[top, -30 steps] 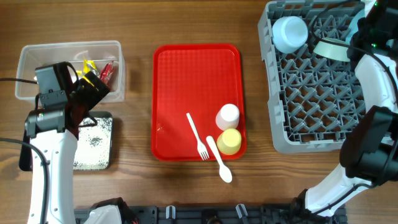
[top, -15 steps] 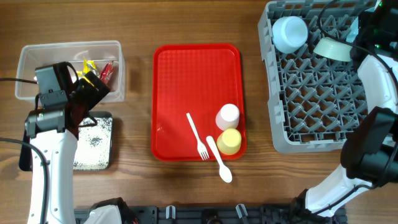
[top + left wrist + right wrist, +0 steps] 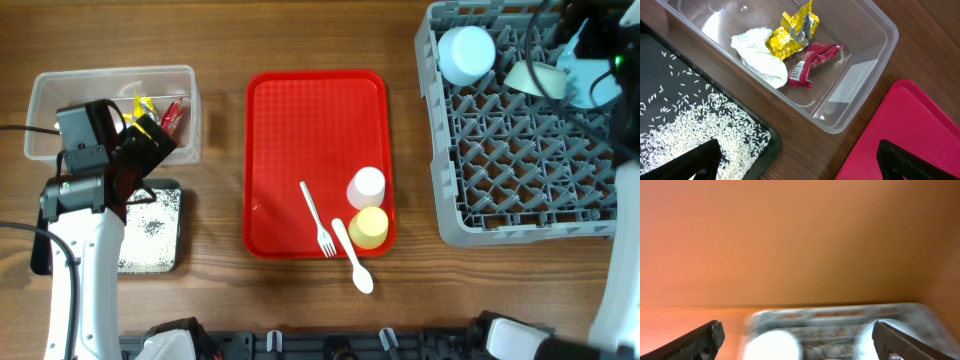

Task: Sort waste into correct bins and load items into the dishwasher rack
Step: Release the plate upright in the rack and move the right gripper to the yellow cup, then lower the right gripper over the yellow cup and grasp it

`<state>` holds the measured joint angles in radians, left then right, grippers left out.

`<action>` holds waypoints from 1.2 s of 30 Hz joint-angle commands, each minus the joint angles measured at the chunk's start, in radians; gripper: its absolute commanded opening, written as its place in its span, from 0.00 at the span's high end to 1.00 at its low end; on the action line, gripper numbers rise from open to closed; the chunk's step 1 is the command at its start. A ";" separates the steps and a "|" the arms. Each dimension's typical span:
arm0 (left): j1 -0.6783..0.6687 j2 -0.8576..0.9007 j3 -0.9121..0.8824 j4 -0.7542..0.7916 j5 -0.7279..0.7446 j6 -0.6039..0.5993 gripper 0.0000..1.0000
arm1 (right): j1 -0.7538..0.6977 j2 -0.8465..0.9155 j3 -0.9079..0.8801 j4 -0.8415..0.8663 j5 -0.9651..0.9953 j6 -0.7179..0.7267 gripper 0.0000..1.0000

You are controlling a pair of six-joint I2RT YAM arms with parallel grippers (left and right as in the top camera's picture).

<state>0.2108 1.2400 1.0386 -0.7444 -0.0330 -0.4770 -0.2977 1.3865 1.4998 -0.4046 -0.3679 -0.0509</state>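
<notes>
At the far left of the desk (image 3: 220,40), a clear tub (image 3: 875,55) is holding the sorted rubbish. A white tissue (image 3: 760,55) is lying in it, touching a crumpled yellow foil wrapper (image 3: 790,35), and a red wrapper (image 3: 812,62) is resting just beside both. In front of the tub a black tray (image 3: 655,65) is sitting, with white crumbs (image 3: 700,135) spreading across its floor. The left hand (image 3: 800,165) is hovering over the near edge of the tub and the corner of the tray. Its fingers are standing wide apart and gripping nothing.

In the middle, a flat red serving tray (image 3: 300,150) is lying on the desk. A white cup (image 3: 367,186) and a yellow cup (image 3: 369,228) are standing close together near its front right corner. A white fork (image 3: 318,220) is lying beside them on the tray. A white spoon (image 3: 353,258) is sticking out over the tray's front edge onto the desk.

At the right, the grey rack (image 3: 520,150) is carrying a white cup (image 3: 466,52) turned upside down in its back left corner. A pale green bowl (image 3: 535,78) is leaning tilted among the pegs just to the right of it. The right hand (image 3: 800,345) is hanging above the back of the rack. Its wrist view is blurring badly, but the fingers are showing far apart with nothing between them.
</notes>
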 commanded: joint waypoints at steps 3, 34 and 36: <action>0.005 0.004 0.015 0.002 -0.013 0.001 0.00 | 0.209 -0.074 0.001 -0.257 -0.092 0.055 0.00; 0.005 0.004 0.015 0.002 -0.013 0.001 0.00 | 0.955 0.280 -0.142 -0.822 0.349 0.560 0.09; 0.005 0.004 0.015 0.002 -0.013 0.001 0.00 | 0.955 0.280 -0.195 -0.792 0.349 0.578 0.11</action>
<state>0.2108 1.2400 1.0386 -0.7441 -0.0330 -0.4770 0.6540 1.6623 1.3964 -1.2259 -0.0498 0.4503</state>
